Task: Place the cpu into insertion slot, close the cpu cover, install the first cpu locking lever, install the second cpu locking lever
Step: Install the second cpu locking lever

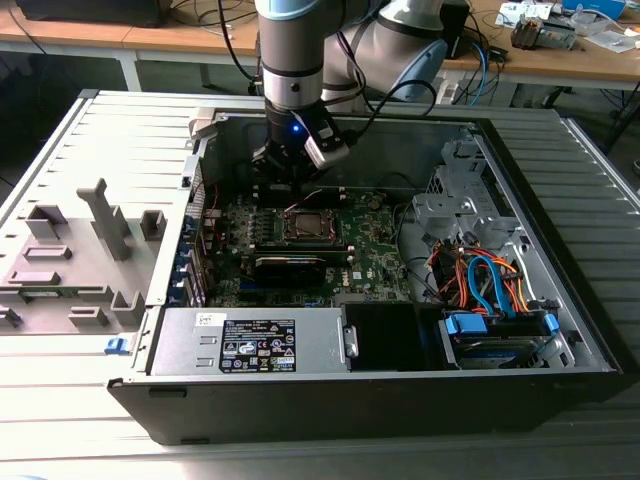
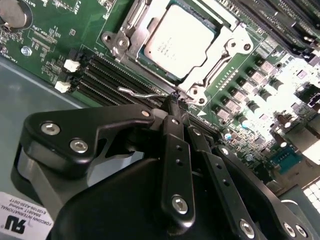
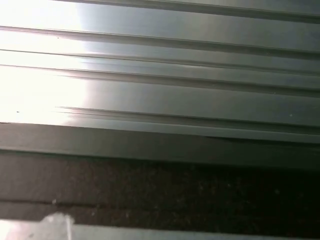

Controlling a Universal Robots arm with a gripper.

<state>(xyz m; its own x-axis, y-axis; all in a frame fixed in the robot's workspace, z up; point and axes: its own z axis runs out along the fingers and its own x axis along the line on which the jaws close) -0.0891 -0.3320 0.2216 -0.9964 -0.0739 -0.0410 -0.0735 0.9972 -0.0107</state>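
The cpu [image 2: 180, 37], a silver-topped square chip, lies flat in the insertion slot [image 2: 116, 42] on the green motherboard. The cpu cover [image 2: 220, 60], a silvery frame, is folded down around the chip. A thin wire locking lever [image 2: 142, 92] sticks up at a slant beside the socket, over the black memory slots. My gripper [image 2: 173, 100] has its black fingers drawn together, with the tips at the end of that wire. In the exterior view the gripper [image 1: 290, 185] hangs inside the open computer case, just behind the socket [image 1: 310, 226].
Black memory slots [image 2: 107, 70] lie next to the socket. The case holds a power supply [image 1: 250, 345] in front, a drive cage [image 1: 450, 200] and orange and blue cables [image 1: 480, 280] on the exterior view's right. A grey fixture tray [image 1: 70, 260] sits on the left.
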